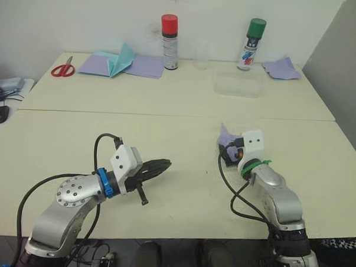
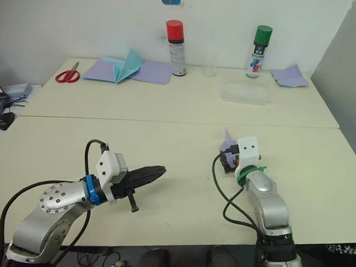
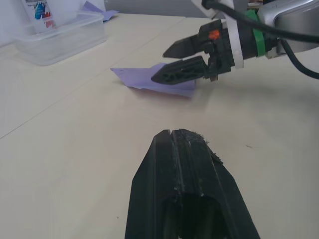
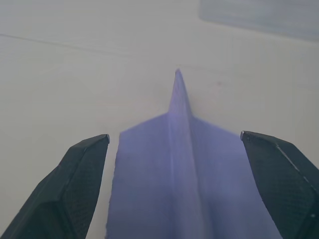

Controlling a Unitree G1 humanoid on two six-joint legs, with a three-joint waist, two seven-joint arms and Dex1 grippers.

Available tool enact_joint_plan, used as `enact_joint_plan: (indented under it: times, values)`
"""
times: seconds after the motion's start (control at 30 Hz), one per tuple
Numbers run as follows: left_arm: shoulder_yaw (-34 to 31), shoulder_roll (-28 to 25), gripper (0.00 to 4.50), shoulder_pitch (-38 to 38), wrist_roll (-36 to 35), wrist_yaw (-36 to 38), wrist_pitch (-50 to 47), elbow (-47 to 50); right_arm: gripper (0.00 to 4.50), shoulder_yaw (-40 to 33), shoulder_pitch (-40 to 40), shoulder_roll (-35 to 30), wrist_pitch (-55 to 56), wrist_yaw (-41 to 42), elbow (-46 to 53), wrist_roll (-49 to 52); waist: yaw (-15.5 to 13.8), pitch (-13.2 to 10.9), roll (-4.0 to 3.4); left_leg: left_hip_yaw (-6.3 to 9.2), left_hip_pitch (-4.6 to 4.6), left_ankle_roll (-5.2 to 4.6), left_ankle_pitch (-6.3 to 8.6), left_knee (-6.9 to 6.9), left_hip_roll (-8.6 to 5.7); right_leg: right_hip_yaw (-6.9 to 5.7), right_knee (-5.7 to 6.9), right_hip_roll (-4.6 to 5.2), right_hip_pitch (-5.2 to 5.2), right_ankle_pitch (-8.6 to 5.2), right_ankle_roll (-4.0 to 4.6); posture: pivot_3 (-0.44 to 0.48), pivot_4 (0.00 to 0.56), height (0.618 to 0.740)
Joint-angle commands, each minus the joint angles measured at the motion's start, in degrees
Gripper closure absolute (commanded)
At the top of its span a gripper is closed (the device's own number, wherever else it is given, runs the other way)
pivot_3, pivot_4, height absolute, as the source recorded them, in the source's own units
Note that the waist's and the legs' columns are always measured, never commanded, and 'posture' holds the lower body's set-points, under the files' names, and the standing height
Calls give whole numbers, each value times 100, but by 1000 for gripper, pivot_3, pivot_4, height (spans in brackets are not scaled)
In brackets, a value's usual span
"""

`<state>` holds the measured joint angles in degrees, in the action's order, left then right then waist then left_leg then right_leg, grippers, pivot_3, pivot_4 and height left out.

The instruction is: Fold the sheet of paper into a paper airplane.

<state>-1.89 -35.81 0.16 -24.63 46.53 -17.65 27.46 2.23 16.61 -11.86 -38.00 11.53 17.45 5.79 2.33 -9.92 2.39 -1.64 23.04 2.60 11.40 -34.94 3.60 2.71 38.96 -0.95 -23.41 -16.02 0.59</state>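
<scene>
Right gripper (image 4: 174,149) straddles the paper airplane (image 4: 184,164) on the table (image 1: 166,127), fingers spread wide either side, nose pointing straight ahead along them. Left gripper (image 1: 156,166) sits well apart, fingers pressed together, so the right arm's nearer.

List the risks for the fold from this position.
The right gripper is open, fingers either side of the paper airplane; closing could crush its raised centre crease. Nothing pins the paper, so a finger's nudge may slide it along the table. The left gripper, shut, sits apart and can't steady it.
</scene>
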Motion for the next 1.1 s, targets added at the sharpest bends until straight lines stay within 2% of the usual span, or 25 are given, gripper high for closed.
enact_joint_plan:
  times: [0.03, 0.23, 0.27, 0.37, 0.43, 0.57, 0.7, 0.8, 1.1]
  values:
    - [-151, -31, 4500, 13, -37, -11, 120, 210, 51, -95, 129, -292, -29, 380, 577, 197, -2, 0, 0, 0, 0, 0, 0, 0, 0, 0, 0, 0, 0, 0, 0, 0, 150, 740]
    - [-774, -756, 4500, -12, -144, 615, 207, -348, 51, -623, 37, -1911, -37, 2467, 1040, 1342, -12, -2, -2, 1, -2, 0, 0, 0, -2, -5, -1, 0, 1, -1, 1, 0, 150, 740]
    - [-1030, -1002, 4500, -41, -160, 751, 157, -616, 51, -873, -140, -2403, 44, 3231, 989, 1710, -21, -3, -3, 1, -2, 0, 0, 0, -4, -6, -2, 0, 1, -1, 2, 0, 150, 740]
    - [-1557, -1615, 4500, -114, -28, 990, 124, -1346, 51, -1475, -529, -3799, 319, 5103, 488, 2313, -52, -16, -4, 2, -2, -1, 1, 2, -5, -13, -5, -1, 1, -7, 12, 0, 150, 740]
    - [-1743, -1897, 4500, -207, 102, 1025, 183, -1792, 51, -1678, -516, -4528, 343, 5796, -48, 2466, -52, -20, -6, -1, -4, -2, 1, 4, -4, -18, -8, 1, 1, -9, 15, 0, 150, 740]
    - [-1977, -2113, 4500, -328, 101, 1135, 238, -2202, 51, -1759, -12, -5167, 294, 6177, -1052, 2498, -15, -23, -8, -14, -11, -2, 1, 2, -1, -16, -8, 6, 1, -9, 14, 0, 150, 740]
    - [-1979, -2196, 4500, -530, 139, 1212, 308, -2429, 51, -1752, 259, -5300, 508, 6241, -1594, 2387, -18, -23, -9, -14, -10, -1, 1, 2, 4, -15, -6, 7, -2, -7, 10, 0, 150, 740]
    - [-1953, -2255, 4500, -689, 43, 1391, 241, -2518, 51, -1765, 238, -5302, 647, 6311, -1749, 2366, -42, -23, -9, -13, -2, -1, 1, 4, 3, -14, -4, 6, -10, -8, 13, 0, 150, 740]
    - [-1832, -2192, 4500, -958, 190, 1303, 266, -2635, 51, -1689, 289, -5291, 627, 6316, -1744, 2361, -40, -29, -18, -19, -1, 2, 4, 6, 3, -11, -3, 9, -10, -8, 13, 0, 150, 740]
